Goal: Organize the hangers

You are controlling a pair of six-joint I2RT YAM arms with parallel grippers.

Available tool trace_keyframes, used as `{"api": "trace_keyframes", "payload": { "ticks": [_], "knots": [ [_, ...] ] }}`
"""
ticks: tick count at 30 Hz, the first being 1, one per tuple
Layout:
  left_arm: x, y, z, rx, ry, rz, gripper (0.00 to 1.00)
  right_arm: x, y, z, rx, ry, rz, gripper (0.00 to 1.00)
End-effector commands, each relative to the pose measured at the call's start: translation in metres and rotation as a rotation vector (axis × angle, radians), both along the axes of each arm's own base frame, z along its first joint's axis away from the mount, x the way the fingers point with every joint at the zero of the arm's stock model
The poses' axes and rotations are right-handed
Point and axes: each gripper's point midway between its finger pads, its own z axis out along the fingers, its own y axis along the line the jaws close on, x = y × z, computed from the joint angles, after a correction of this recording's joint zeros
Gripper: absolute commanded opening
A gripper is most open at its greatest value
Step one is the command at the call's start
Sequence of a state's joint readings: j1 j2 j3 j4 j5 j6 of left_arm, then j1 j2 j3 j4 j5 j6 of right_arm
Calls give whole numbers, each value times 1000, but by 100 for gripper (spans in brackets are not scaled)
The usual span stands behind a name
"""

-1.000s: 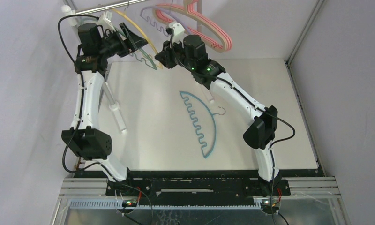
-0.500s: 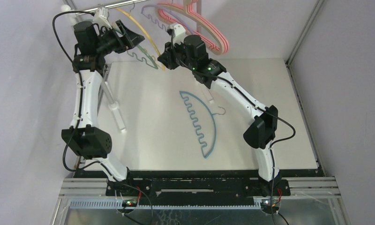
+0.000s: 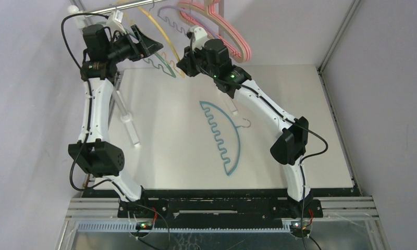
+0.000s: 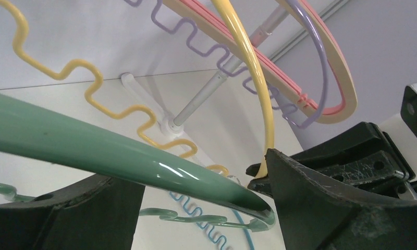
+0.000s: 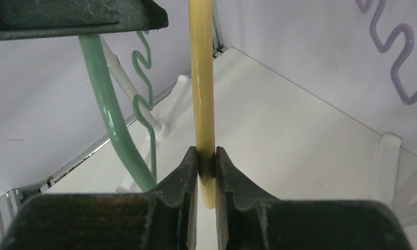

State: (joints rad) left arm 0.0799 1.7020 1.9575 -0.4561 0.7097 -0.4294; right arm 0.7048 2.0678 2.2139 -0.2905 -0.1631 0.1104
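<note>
My right gripper (image 3: 183, 58) (image 5: 206, 156) is shut on the lower end of the yellow hanger (image 3: 163, 32) (image 5: 201, 78), which hangs from the silver rail (image 3: 99, 9). My left gripper (image 3: 150, 46) (image 4: 204, 174) is up near the rail with its jaws wide apart. The green hanger (image 3: 163, 66) (image 4: 92, 146) (image 5: 108, 122) lies across the gap and rests against its fingers. Lavender (image 3: 171, 15) (image 4: 196, 39), pink (image 3: 238, 40) and tan (image 4: 347, 88) hangers hang on the rail. A teal wavy hanger (image 3: 231, 151) lies flat on the table.
A white rack post (image 3: 128, 119) slants over the table's left side. Grey walls close in at the back and on both sides. A metal frame post (image 3: 335, 39) stands at the back right. The two grippers are close together under the rail.
My left gripper has hardly moved, and neither has the green hanger. My right gripper has shifted slightly, still holding the yellow hanger.
</note>
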Motion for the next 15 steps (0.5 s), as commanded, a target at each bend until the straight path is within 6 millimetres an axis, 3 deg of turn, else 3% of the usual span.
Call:
{"api": "trace_keyframes", "payload": {
  "ticks": [1, 15],
  "knots": [
    [-28, -4, 27, 37, -84, -50, 87, 12, -11, 24, 51, -44, -57, 14],
    [-49, 4, 22, 108, -65, -7, 90, 17, -20, 21, 21, -48, -104, 28]
  ]
}}
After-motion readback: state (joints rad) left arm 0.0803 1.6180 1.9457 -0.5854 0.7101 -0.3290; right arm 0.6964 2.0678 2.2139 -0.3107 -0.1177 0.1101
